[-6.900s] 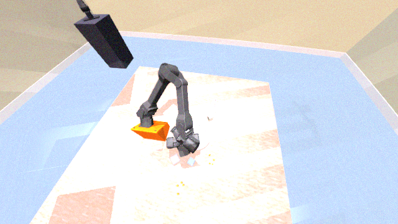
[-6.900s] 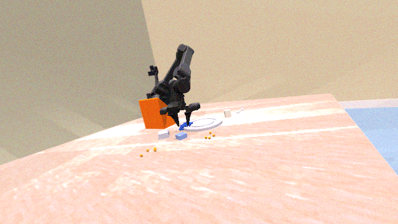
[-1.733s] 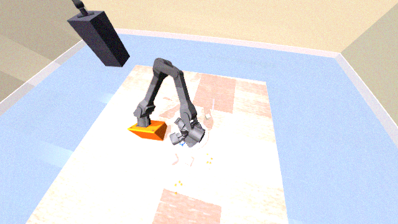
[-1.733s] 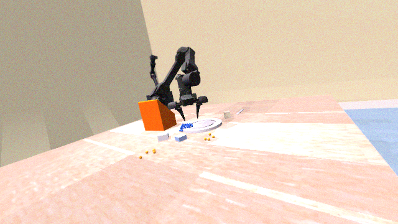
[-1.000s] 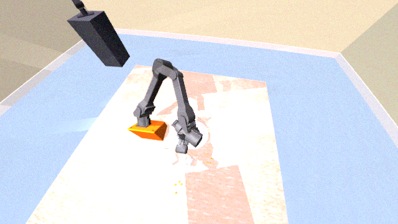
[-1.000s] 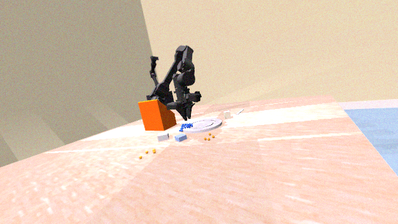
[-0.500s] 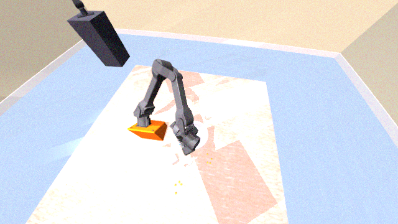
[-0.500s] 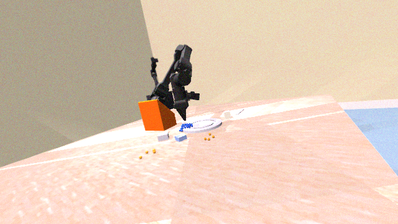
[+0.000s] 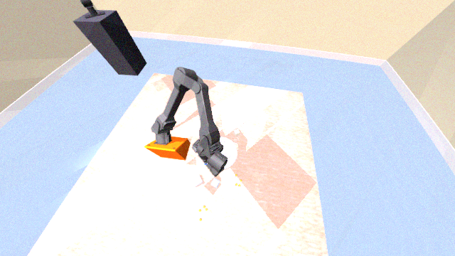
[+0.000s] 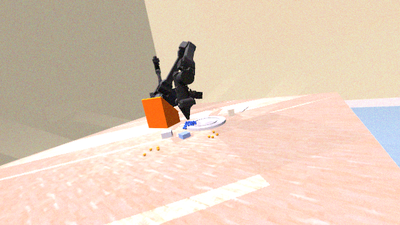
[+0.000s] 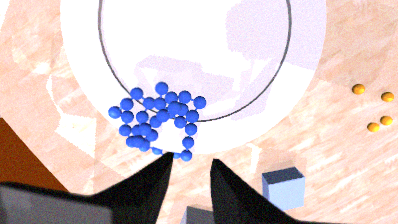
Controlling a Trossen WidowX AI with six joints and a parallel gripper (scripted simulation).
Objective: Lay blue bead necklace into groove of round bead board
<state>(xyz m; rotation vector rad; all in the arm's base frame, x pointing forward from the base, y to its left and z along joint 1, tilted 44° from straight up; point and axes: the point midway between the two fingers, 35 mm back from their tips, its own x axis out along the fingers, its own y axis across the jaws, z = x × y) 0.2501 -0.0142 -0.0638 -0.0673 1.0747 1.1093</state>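
The blue bead necklace [image 9: 205,163] [image 10: 191,123] [image 11: 174,108] lies in a bunched heap over the near edge of the round bead board [image 9: 232,153] [image 10: 222,121] [image 11: 80,30]. In the wrist view some beads cross the dark groove line, others lie on the outer rim, and a loop of beads reaches toward the fingertips. My gripper [image 10: 188,119] [image 11: 192,161] points down close above the board's edge beside the heap. Its fingers are partly open, with a gap between the tips, and beads of the loop lie at its opening. In the top view the arm hides the fingertips and much of the necklace.
A bluish block [image 9: 215,183] [image 10: 184,135] [image 11: 284,192] and a grey block [image 10: 166,134] [image 11: 197,216] stand near the board. Small yellow beads [image 9: 204,206] [image 10: 212,136] [image 11: 373,127] lie in two groups. A pale block [image 10: 231,112] stands beyond the board. The orange base [image 9: 170,151] [image 10: 156,114] is close by.
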